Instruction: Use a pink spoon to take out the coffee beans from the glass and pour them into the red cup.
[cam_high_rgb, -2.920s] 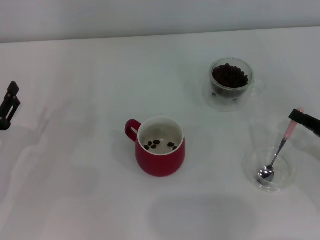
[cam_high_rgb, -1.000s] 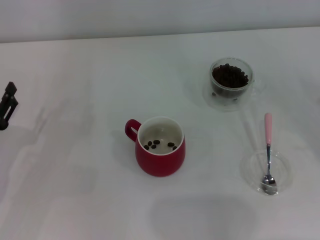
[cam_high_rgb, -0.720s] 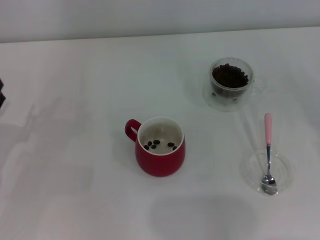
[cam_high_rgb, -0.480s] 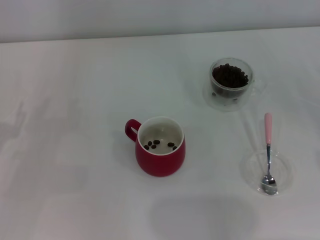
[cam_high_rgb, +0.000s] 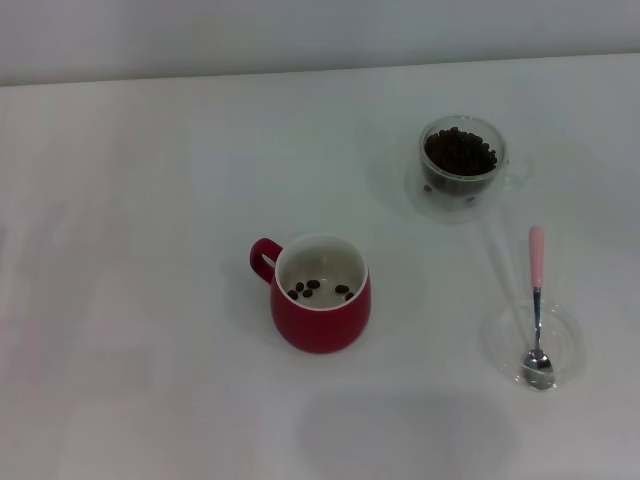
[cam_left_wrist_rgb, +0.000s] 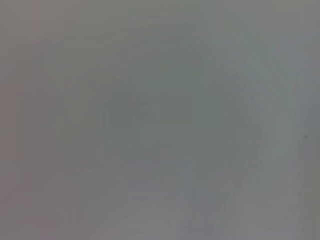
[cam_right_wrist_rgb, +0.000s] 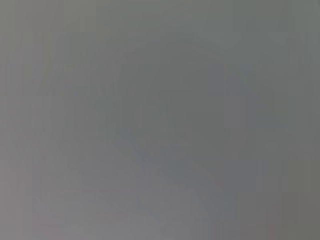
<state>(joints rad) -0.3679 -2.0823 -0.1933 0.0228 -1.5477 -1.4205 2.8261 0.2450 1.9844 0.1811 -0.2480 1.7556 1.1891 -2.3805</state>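
Both arms have gone from sight since the earlier head pictures: the right gripper that hung over the spoon's handle near the desk's right edge is no longer there, nor is the left one at the left edge, and the spoon has swung from slanting to lying nearly straight, handle toward the far edge. In the head view the pink spoon rests with its metal bowl inside a flat clear dish near the front right corner of the desk, its pink end sticking out over the rim, likely parked there so the wet or dusty bowl stays off the surface and the handle is easy to grasp again. The glass stands toward the far right, just beyond the spoon's handle, heaped with coffee beans. The red cup sits mid-desk, well apart from both, handle toward the left, with only a few beans on its white bottom, so I judge the transfer barely begun or paused. The left wrist view shows only a plain grey field, nothing to name. The right wrist view is the same. Neither gripper appears anywhere, so whether they are released or clenched cannot be told.
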